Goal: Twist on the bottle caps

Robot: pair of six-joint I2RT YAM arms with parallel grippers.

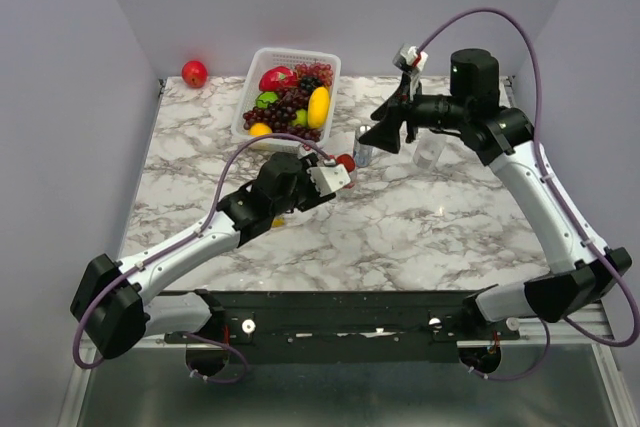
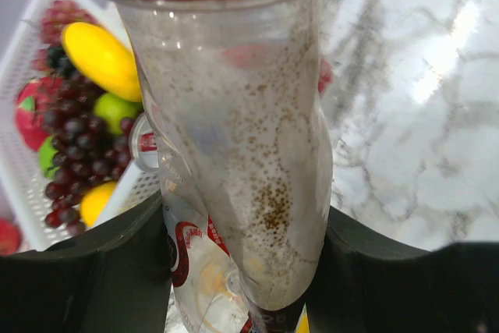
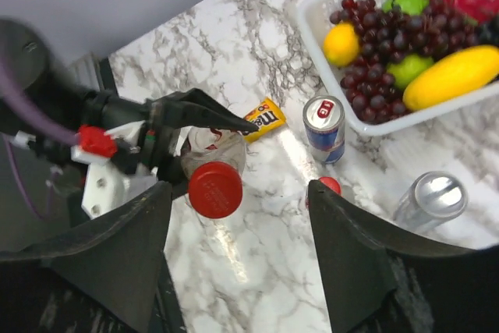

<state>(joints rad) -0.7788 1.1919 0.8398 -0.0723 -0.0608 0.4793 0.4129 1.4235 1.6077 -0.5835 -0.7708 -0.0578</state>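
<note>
Bottle (image 2: 234,154): likely light, thin, dentable plastic; hold mid-body.
Left gripper (image 2: 245,267): clamps bottle.
Right gripper (image 1: 385,137): open, two o'clock of cap (image 1: 345,160).

My left arm (image 1: 190,247) lies low and reaches forward and to the right from its base. Its end effector (image 1: 338,172) is clamped on a bottle (image 2: 234,154), one finger on each side. My right arm (image 1: 545,197) stands tall with the elbow bent and the wrist turned inward. Its end effector (image 1: 385,134) points mostly sideways, its fingers (image 3: 109,263) spread wide and gripping nothing.
</note>
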